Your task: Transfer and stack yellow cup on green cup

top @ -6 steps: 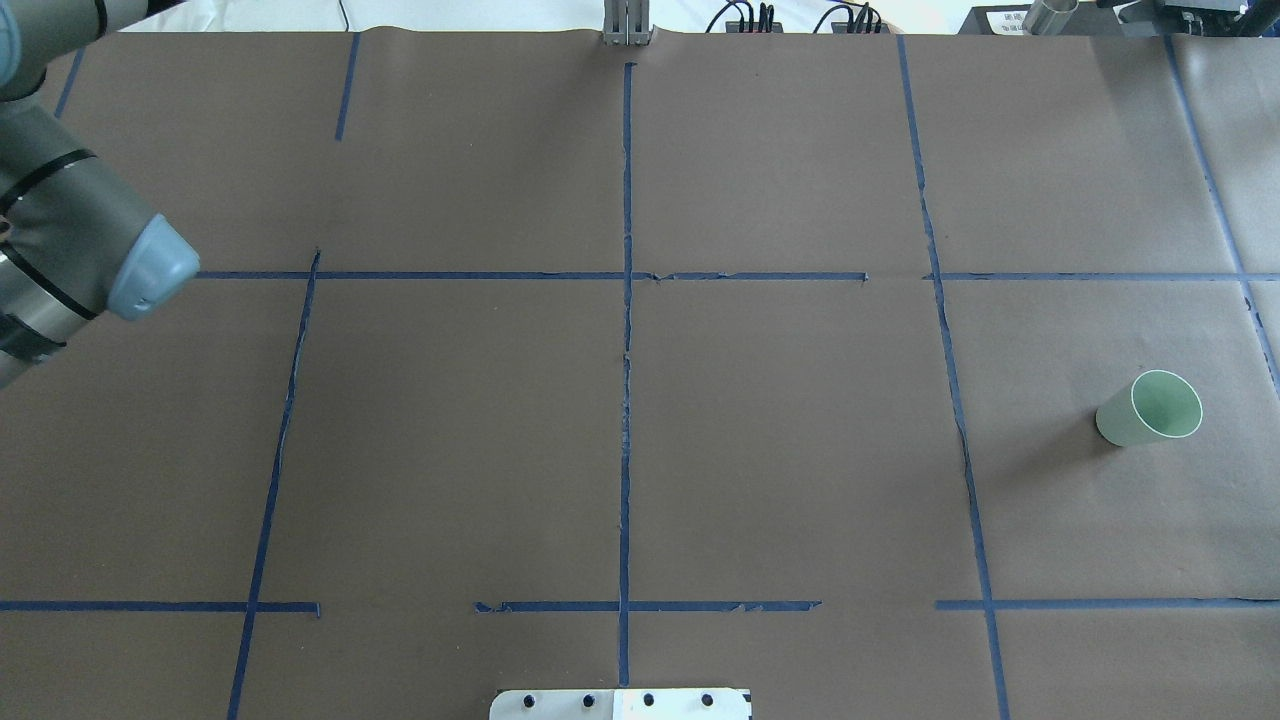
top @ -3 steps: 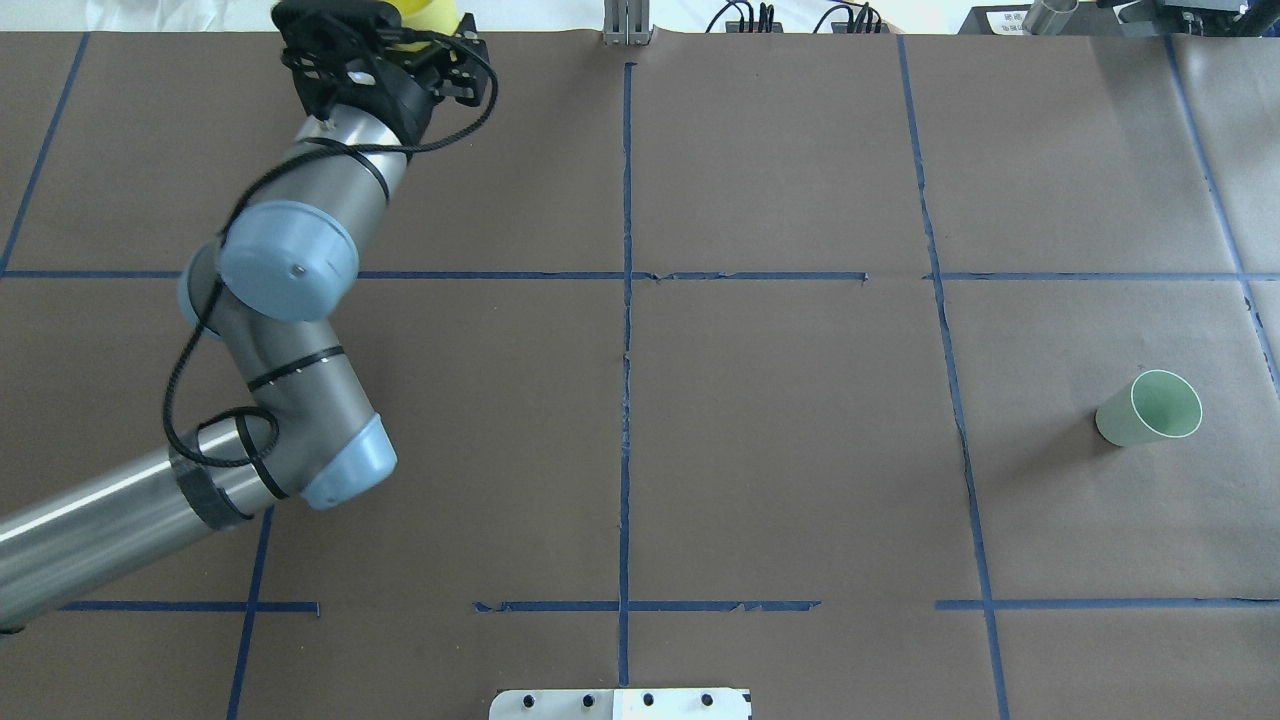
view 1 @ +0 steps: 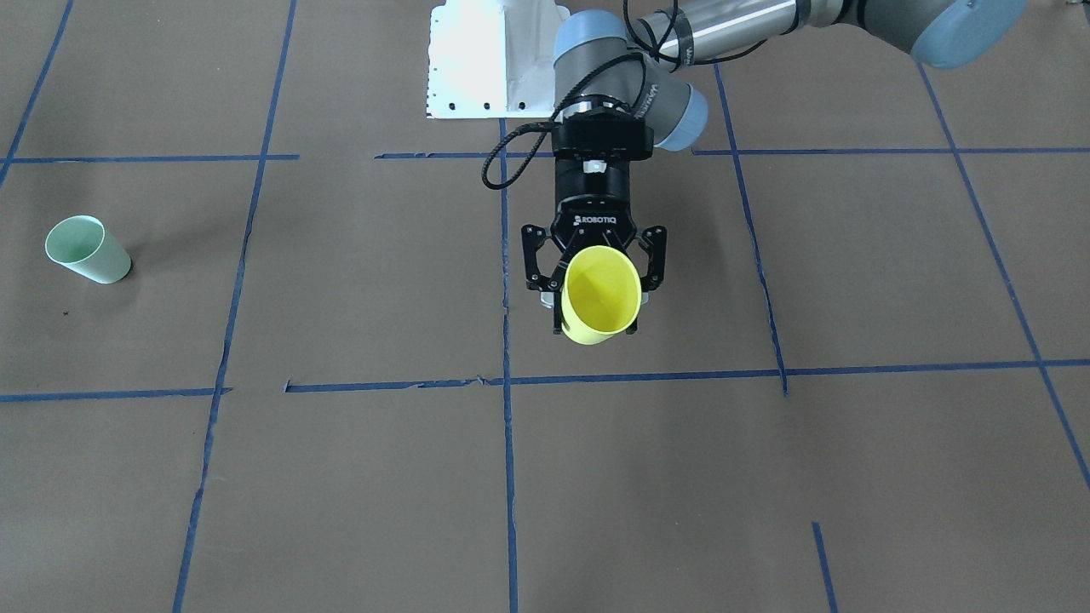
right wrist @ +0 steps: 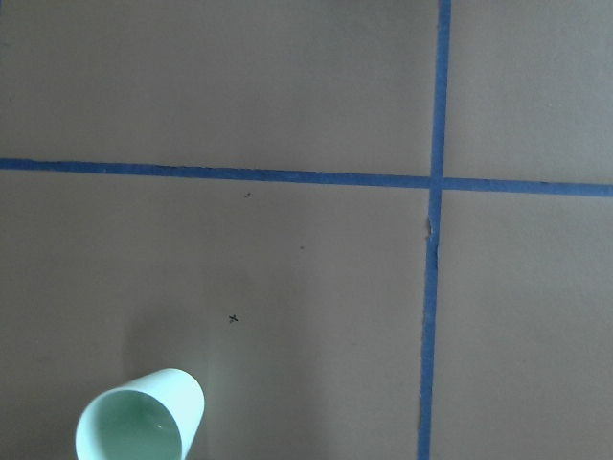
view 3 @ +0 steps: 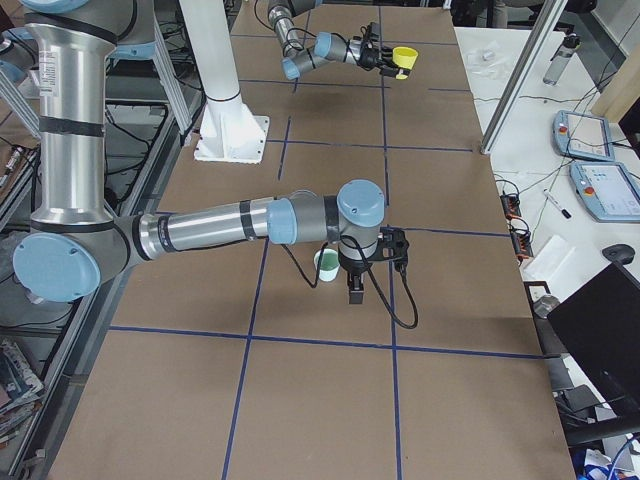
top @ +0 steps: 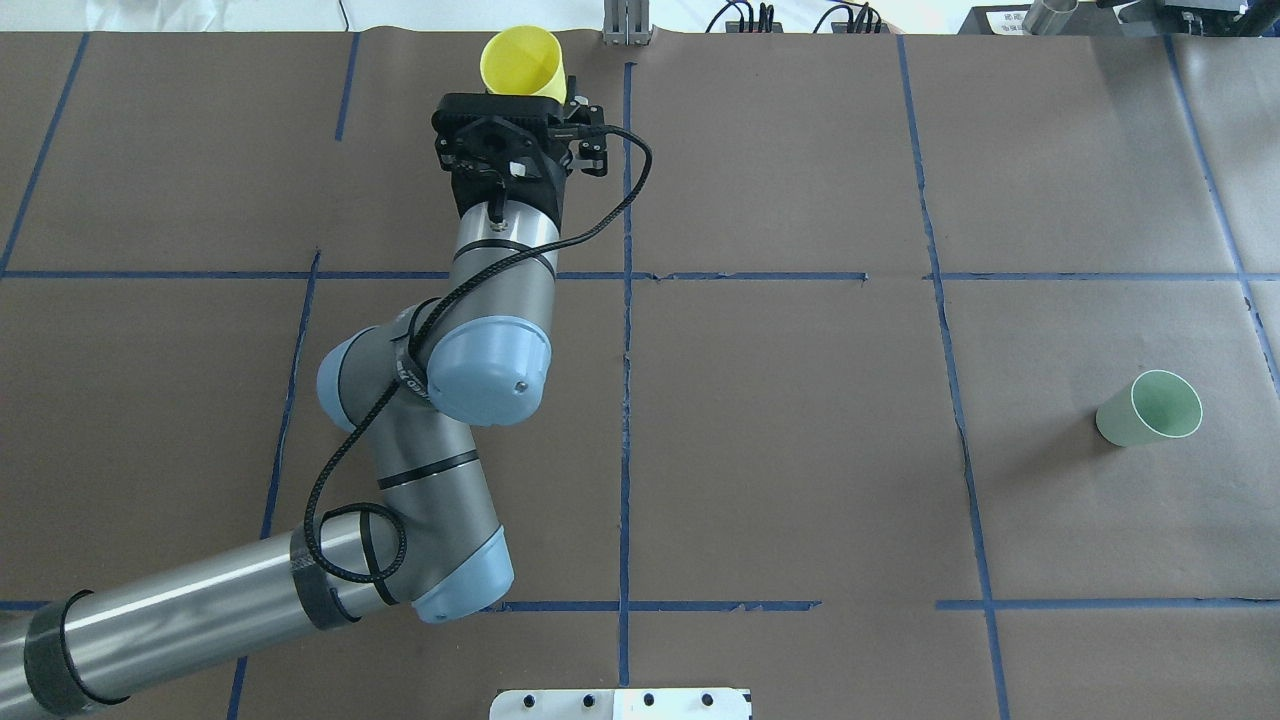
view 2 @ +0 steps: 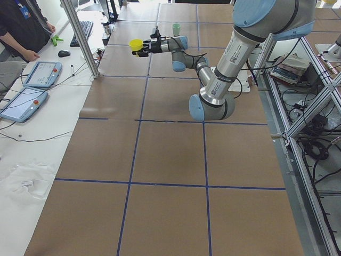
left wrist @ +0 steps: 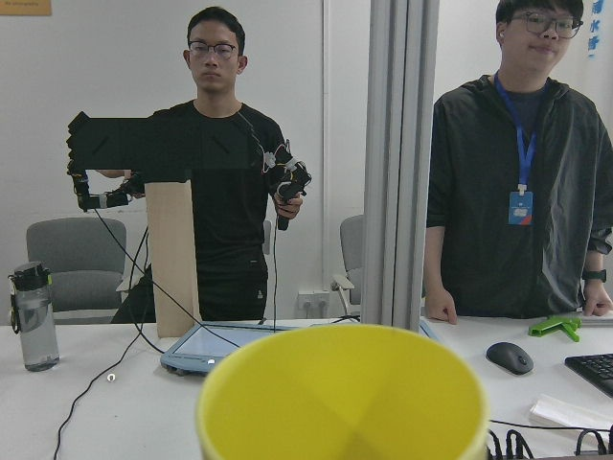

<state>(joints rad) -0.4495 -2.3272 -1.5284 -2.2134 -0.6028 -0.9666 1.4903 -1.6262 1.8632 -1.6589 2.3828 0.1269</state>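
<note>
My left gripper [view 1: 598,288] is shut on the yellow cup [view 1: 601,295] and holds it upright above the table, mouth facing up. In the overhead view the yellow cup [top: 523,62] juts past the left gripper [top: 520,97] near the far edge, just left of the centre line. Its rim fills the bottom of the left wrist view [left wrist: 345,398]. The green cup [top: 1150,408] stands upright at the right side, but at the left in the front-facing view [view 1: 88,249]. My right gripper [view 3: 355,290] hangs beside the green cup [view 3: 326,265]; I cannot tell if it is open.
Blue tape lines grid the brown table paper [top: 800,450]. The white robot base plate [view 1: 494,60] sits at the near edge. A metal post [top: 626,25] stands at the far edge. Two operators [left wrist: 230,192] stand behind the far side, with tablets [view 2: 26,88] there.
My left arm has swung in from the left edge to the right, carrying the yellow cup along the far edge towards the centre line. The green cup has not moved.
</note>
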